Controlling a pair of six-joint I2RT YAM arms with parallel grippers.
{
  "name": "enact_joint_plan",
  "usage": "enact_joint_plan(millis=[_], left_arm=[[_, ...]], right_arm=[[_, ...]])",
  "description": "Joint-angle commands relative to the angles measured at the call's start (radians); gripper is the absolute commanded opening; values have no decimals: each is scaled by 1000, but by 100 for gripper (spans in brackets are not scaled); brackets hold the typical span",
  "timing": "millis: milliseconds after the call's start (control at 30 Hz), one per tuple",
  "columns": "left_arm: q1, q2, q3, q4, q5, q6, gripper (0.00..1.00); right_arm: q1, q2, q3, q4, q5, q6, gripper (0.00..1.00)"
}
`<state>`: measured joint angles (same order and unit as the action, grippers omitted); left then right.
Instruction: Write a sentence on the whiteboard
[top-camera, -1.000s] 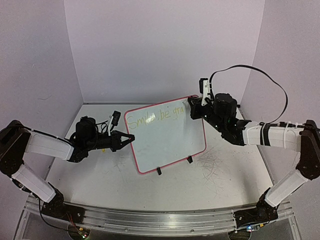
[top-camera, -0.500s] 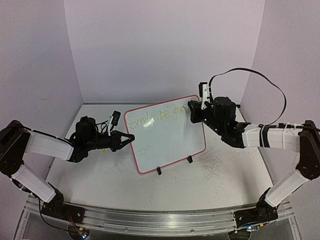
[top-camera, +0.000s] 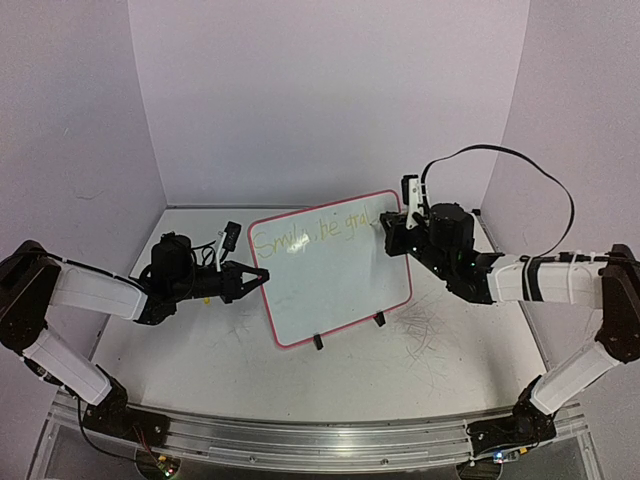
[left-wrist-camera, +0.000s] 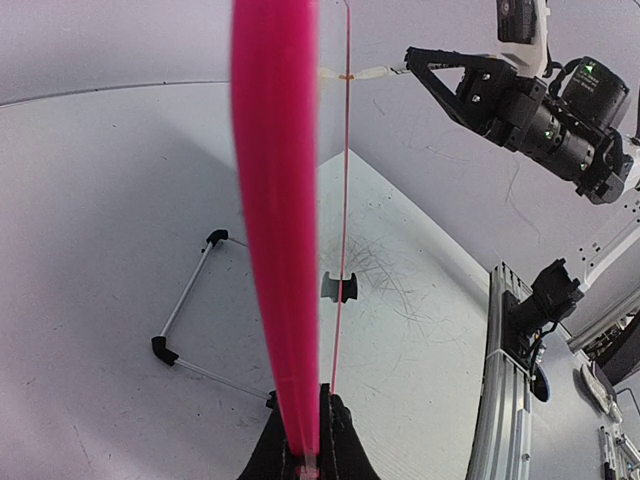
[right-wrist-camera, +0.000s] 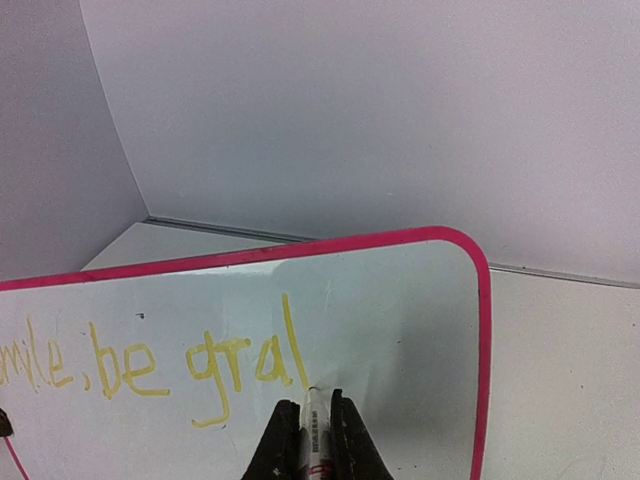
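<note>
The worktop (top-camera: 200, 360) is white and walled on three sides, and I note grey scribble marks (top-camera: 420, 325) on it toward the right edge. The whiteboard (top-camera: 340, 290) stands near the middle of the worktop, leaning back, with its written face toward the near edge and its left side closer to that edge than its right side. The left arm (top-camera: 95, 292) reaches in from the left edge, and the right arm (top-camera: 540, 278) reaches in from the right edge. The left gripper (top-camera: 258, 276) is closed on the board's left edge. In the left wrist view the pink frame (left-wrist-camera: 275, 220) runs up from between the fingers (left-wrist-camera: 338, 450). The right gripper (top-camera: 385, 228) sits at the board's upper right corner and is closed on a marker (right-wrist-camera: 315, 425). The sentence (right-wrist-camera: 150, 365) runs along the top of the board in yellow-green strokes. In the right wrist view I read "mile, be gra" followed by one tall slanted stroke. The marker tip meets the board at the foot of that stroke. White board surface remains between the stroke and the right frame. Two black clip feet (top-camera: 317, 342) carry the bottom edge, one near the lower left corner and the other (top-camera: 379, 320) near the lower right corner.
</note>
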<state>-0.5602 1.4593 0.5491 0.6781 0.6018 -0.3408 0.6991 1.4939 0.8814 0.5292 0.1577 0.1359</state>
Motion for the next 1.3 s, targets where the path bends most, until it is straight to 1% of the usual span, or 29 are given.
enact_joint_plan(millis=[0,133,233,400,1267], left_arm=[[9,-28,-14,-13,-48,72,0],[10,-28,-13,-14,-51,74,0],[9,-23,-10,-13,-48,75,0],[9,-18,-10,-14,-44,75,0],[9,-32,-14,-14,-45,74,0]], right_arm=[[-3,-59,9,10,43,-15,0],[-2,-97,0,15,3,-7,0],[-3,-106,-3,32,-57,-8,0],[-3,-42,46,38,-88,-10,0],[-3,27,107,71,-39,-30,0]])
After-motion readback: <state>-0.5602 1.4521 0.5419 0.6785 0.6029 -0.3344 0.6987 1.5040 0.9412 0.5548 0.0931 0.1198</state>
